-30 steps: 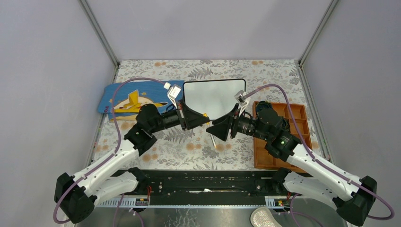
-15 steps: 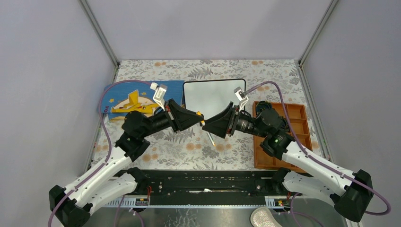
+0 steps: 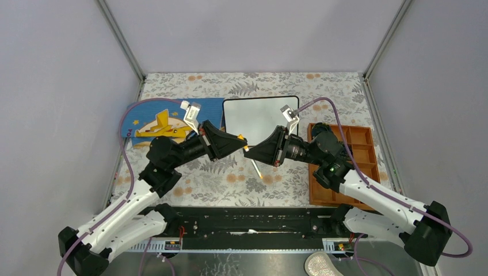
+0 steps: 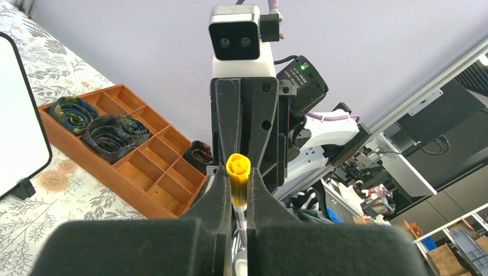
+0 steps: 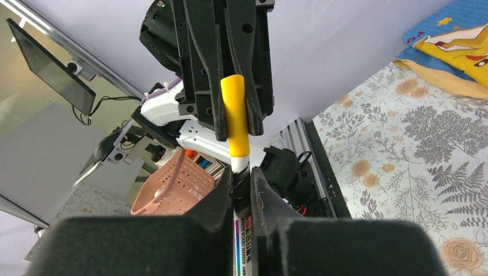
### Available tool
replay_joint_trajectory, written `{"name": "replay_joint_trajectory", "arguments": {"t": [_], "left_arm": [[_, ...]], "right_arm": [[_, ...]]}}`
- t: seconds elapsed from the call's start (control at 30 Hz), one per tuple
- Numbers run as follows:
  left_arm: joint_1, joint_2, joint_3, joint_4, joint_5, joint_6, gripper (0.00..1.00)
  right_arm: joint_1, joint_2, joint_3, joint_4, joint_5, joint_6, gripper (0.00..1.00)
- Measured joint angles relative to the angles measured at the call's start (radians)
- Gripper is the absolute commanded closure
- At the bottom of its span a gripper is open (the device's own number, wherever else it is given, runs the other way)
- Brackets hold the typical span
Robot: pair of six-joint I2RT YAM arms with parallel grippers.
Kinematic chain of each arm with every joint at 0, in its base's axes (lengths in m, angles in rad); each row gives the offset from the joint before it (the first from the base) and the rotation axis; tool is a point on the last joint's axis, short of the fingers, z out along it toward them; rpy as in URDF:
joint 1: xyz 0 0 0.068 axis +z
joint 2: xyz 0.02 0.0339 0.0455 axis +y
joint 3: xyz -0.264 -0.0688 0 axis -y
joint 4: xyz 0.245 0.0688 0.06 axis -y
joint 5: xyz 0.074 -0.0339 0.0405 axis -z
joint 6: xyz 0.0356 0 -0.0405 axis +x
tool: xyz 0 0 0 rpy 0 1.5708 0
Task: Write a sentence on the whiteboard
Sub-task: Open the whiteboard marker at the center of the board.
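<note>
A whiteboard marker with a yellow cap hangs in the air between the two grippers, above the floral table. My left gripper is shut on the cap. Facing it, my right gripper is shut on the white printed body just below the cap. The marker's tail points toward the near edge. Just behind the grippers lies the whiteboard, whose black-framed edge shows in the left wrist view. No sentence shows on its white face.
An orange-brown compartment tray sits right of the whiteboard, with dark coiled rolls in its far cells. A blue mat with a yellow plane lies left of the board. A pink basket stands beyond the table's near edge.
My right gripper has closed on the marker's body. Both grippers have shifted slightly left, the left arm drawing back with the cap still held.
</note>
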Motion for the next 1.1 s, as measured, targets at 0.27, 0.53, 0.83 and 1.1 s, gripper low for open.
{"name": "replay_joint_trajectory", "arguments": {"t": [0.27,0.53,0.83,1.1], "left_arm": [[-0.018,-0.008,-0.004,-0.021,-0.024,-0.022,1.00],[-0.027,-0.008,-0.004,-0.055,-0.029,-0.023,1.00],[-0.032,-0.008,-0.006,-0.084,-0.039,-0.026,1.00],[-0.030,-0.017,-0.008,-0.084,-0.080,-0.032,1.00]], "right_arm": [[0.002,-0.029,-0.038,0.025,0.003,-0.026,1.00],[0.005,-0.063,-0.086,0.042,0.035,-0.031,1.00],[0.007,-0.087,-0.119,0.048,0.064,-0.035,1.00],[0.008,-0.107,-0.135,0.035,0.079,-0.039,1.00]]}}
